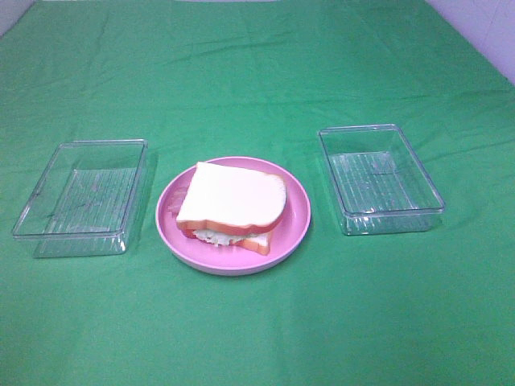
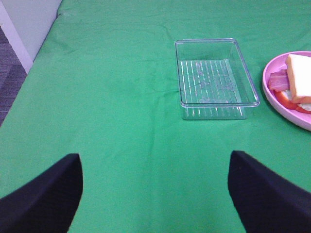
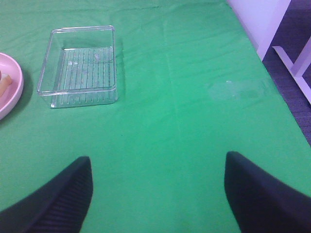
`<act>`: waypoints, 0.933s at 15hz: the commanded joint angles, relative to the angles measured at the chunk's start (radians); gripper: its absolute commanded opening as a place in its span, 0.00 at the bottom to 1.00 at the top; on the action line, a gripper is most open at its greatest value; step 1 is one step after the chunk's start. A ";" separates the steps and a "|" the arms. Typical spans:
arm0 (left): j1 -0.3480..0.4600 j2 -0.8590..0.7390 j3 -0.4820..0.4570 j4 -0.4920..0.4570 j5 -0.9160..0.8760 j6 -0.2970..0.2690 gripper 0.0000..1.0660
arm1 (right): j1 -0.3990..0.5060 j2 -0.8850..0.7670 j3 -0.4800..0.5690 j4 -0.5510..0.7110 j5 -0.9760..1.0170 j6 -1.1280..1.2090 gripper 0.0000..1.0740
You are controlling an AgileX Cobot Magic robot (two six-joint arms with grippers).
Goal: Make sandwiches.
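Assembly looks complete: the stacked toy sandwich of white bread, lettuce and pink meat rests on the round pink plate, between two empty clear plastic trays. Left gripper and right gripper hang over bare green cloth, jaws spread wide, holding nothing (no ingredients remain visible). Next move: probably none.

— What sort of place is this?
— A staged test room: a desk under green cloth, bare white desk edge, grey floor beside it.
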State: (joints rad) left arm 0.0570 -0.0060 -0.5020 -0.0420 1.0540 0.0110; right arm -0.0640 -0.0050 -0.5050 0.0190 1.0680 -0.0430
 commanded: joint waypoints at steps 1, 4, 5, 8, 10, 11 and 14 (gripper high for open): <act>0.000 -0.021 0.003 -0.002 -0.008 0.002 0.73 | -0.005 -0.016 0.000 -0.003 -0.010 -0.011 0.67; 0.000 -0.021 0.003 -0.002 -0.008 0.002 0.73 | -0.005 -0.016 0.000 -0.003 -0.010 -0.011 0.67; 0.000 -0.021 0.003 -0.002 -0.008 0.002 0.73 | -0.005 -0.016 0.000 -0.003 -0.010 -0.011 0.67; 0.000 -0.021 0.003 -0.002 -0.008 0.002 0.73 | -0.005 -0.016 0.000 -0.003 -0.010 -0.011 0.67; 0.000 -0.021 0.003 -0.002 -0.008 0.002 0.73 | -0.005 -0.016 0.000 -0.003 -0.010 -0.011 0.67; 0.000 -0.021 0.003 -0.002 -0.008 0.002 0.73 | -0.005 -0.016 0.000 -0.003 -0.010 -0.011 0.67; -0.003 -0.023 0.003 -0.002 -0.008 0.002 0.73 | -0.005 -0.016 0.000 -0.003 -0.010 -0.011 0.67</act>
State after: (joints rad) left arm 0.0570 -0.0060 -0.5020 -0.0420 1.0540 0.0110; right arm -0.0640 -0.0050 -0.5050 0.0190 1.0680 -0.0430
